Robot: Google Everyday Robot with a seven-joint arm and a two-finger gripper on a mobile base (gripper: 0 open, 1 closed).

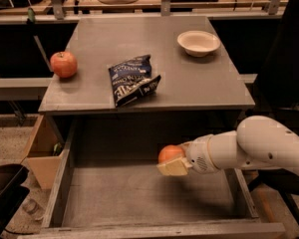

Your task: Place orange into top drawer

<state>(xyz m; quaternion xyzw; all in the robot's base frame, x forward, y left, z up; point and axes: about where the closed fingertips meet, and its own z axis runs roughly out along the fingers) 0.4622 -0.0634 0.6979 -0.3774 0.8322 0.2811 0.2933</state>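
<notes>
Worktop (189,83): top drawer (134,198) open under its front edge.
Hand (171,162): grasping orange (168,153) above drawer floor, right of middle.

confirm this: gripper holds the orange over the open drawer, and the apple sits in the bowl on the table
Not quite: the apple is not in the bowl; it sits on the bare table, far from it, past the bag. The camera view shows this. The gripper does hold the orange over the open drawer.

Cream tool (171,160) with orange (169,152) above grey drawer (134,199)
</notes>
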